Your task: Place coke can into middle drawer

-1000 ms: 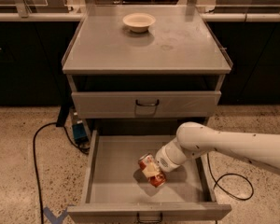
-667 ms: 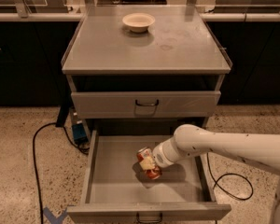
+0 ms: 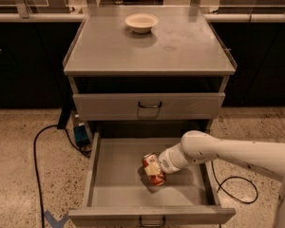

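Coke can (image 3: 153, 171) inside the pulled-out middle drawer (image 3: 115, 172), a bit right of centre, over the grey floor. Tilted, neither upright nor flat: long axis slanting, top end toward back-left, bottom end toward front-right. Whether touching the floor, cannot tell; dark shadow just beneath. Clamped at its right side by the gripper (image 3: 159, 167), closed on the can. White arm (image 3: 228, 151) reaching in from the right, crossing over the drawer's right wall. Rest of the drawer floor bare, low walls left and right, small dark handle at the front edge. Just above, upper drawer front (image 3: 109, 107) shut, dark handle at its middle. Grey cabinet top (image 3: 180, 46) with a cream bowl (image 3: 141, 22) near the back, well apart from the can. On the speckled floor left of the cabinet, black cable (image 3: 36, 148) looping toward a small blue box (image 3: 80, 135); second cable (image 3: 233, 190) on the right under the arm. Blue tape mark (image 3: 54, 220) at bottom left.
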Controlling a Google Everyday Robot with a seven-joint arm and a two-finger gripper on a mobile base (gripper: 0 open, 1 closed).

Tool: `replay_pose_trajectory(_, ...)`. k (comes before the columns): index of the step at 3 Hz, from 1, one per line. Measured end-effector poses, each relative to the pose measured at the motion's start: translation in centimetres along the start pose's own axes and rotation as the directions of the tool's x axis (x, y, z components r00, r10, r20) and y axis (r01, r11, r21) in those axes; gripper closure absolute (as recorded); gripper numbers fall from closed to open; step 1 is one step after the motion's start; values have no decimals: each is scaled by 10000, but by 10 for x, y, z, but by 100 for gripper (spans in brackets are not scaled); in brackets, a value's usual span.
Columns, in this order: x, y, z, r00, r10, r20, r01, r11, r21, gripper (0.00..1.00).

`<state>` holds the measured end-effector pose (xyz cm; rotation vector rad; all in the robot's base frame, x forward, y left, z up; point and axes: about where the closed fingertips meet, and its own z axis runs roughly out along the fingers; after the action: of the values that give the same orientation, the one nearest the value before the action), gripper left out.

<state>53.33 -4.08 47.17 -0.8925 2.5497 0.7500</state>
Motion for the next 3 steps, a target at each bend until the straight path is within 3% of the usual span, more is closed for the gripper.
replay_pose_trajectory(2,26,-11,46,9954,915,-272,-932,9933,-677,100)
replay_pose_trajectory(3,36,-9,66,9932,984,-615,-1031,9916,-781,100)
